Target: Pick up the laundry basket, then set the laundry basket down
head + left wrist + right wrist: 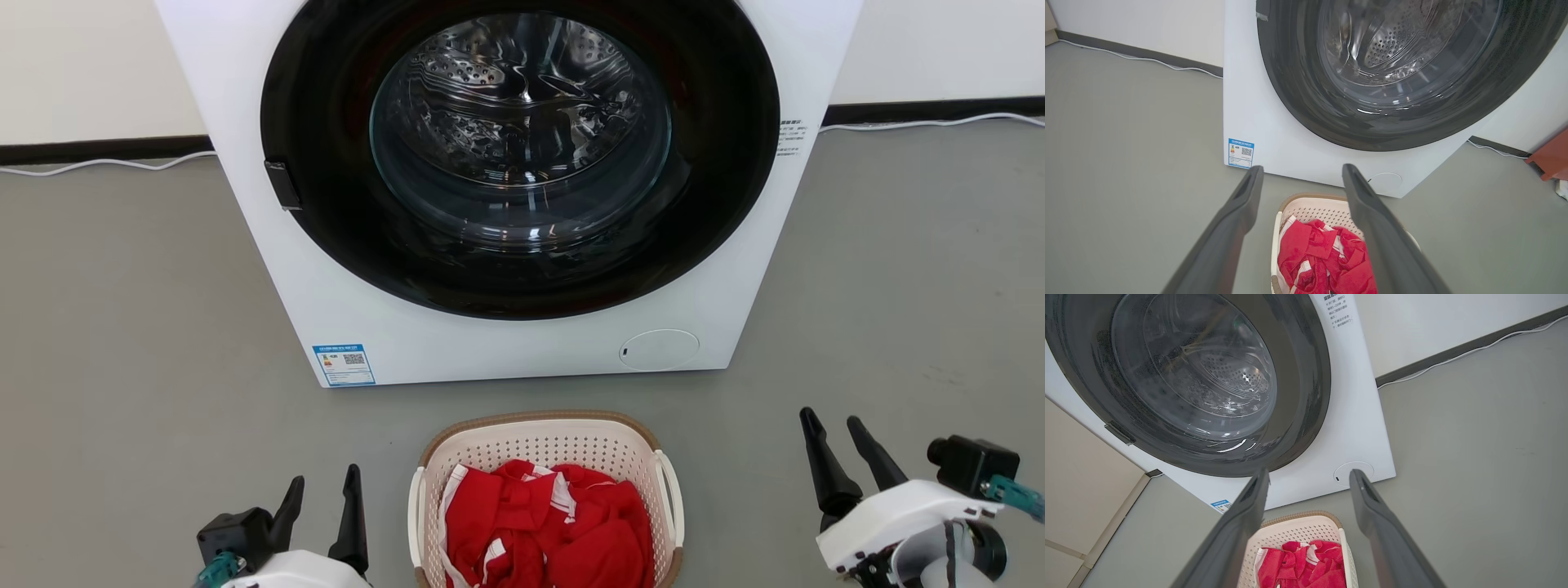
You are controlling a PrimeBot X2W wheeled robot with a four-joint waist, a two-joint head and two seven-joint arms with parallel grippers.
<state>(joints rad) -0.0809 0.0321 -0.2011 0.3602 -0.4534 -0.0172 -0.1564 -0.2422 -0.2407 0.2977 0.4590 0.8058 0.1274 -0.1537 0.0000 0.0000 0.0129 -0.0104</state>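
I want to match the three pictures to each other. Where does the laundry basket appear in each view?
Head view: laundry basket at bottom centre, below the washer.
Left wrist view: laundry basket at bottom centre.
Right wrist view: laundry basket at bottom centre.
Shared landmark: the blue label low on the washer's front.

Lighting was even, bright and diffuse across all three views; no hard shadows. The washer [522, 343] threw only a faint soft shadow on the grey floor [122, 367] along its base. Its door glass [520, 131] carried white streak highlights near the lower edge, with drum reflections warped in it. Head view was sharp throughout. Both wrist views showed wide-angle bending: the washer's straight sides leaned and bowed. Fingers of the left pincer [1302, 167], close before the washer, were soft and out of focus; right pincer [1310, 472] likewise.
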